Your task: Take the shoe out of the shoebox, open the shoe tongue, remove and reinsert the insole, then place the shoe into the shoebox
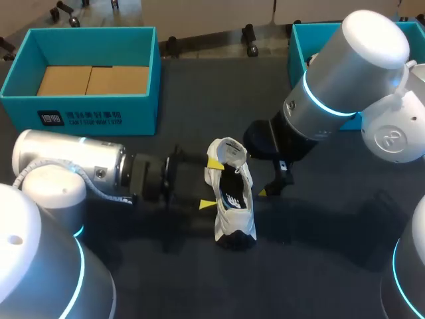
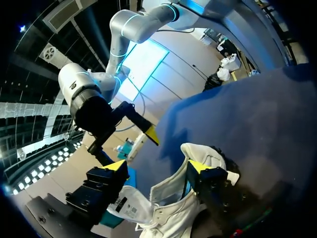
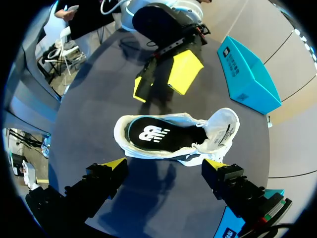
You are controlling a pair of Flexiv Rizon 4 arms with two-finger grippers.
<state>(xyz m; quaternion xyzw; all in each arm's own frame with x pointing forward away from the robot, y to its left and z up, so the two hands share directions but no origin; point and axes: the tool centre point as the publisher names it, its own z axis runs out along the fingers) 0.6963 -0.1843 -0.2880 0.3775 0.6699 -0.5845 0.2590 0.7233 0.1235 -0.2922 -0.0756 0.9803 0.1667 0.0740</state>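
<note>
A white shoe (image 1: 234, 194) with a black insole lies on the dark table, its tongue pulled up at the far end. My left gripper (image 1: 211, 183) stands open against the shoe's left side, one yellow tip by the tongue and the other near mid-shoe. In the left wrist view the shoe's upper (image 2: 166, 201) sits between the spread fingers of the left gripper (image 2: 157, 165). My right gripper (image 1: 273, 183) hangs open just right of the shoe. In the right wrist view the shoe (image 3: 171, 136) lies ahead of the right gripper (image 3: 164, 163), with the left gripper (image 3: 163, 82) beyond it.
A teal shoebox (image 1: 86, 113) with a brown cardboard floor stands at the back left, also seen as the teal box (image 3: 247, 74). A second teal box (image 1: 297, 50) sits at the back right, partly hidden by my right arm.
</note>
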